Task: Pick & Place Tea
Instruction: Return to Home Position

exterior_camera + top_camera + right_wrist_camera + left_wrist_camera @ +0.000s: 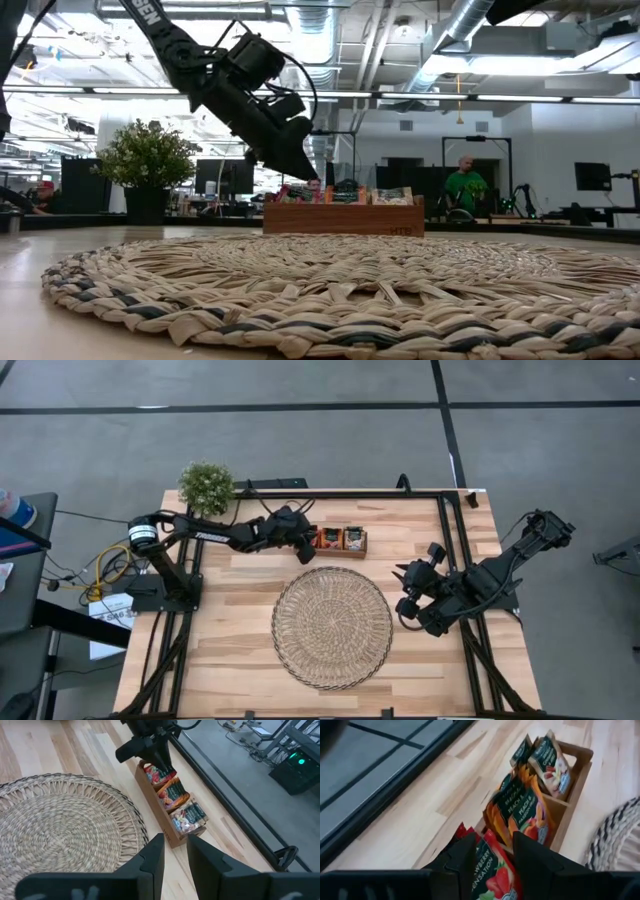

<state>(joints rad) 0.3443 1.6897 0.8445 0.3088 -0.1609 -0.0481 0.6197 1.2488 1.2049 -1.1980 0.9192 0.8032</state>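
Note:
The tea sachets stand upright in a brown wooden three-slot tray point(336, 553) at the table's far middle: red ones point(154, 772) in the left slot, orange ones point(520, 805) in the middle, pale ones point(551, 761) on the right. My left gripper point(494, 844) slants down over the left slot, part open above a red sachet point(492, 870). My right gripper point(175, 842) hangs above the table's right side, past the round woven mat point(332, 626). Its fingers stand a narrow gap apart with nothing between them. My left gripper has one red sachet beneath its two parted fingers point(465, 862), whose bodies hide the sachet's sides. The printed face point(496, 879) shows in the gap. The fingers slant down from the table's left.
A potted plant point(207, 485) stands at the far left corner, behind my left arm. A dark frame rail point(350, 493) runs along the far edge, close behind the tray. The mat fills the middle of the table. In the low view, a person point(465, 185) is in the room beyond.

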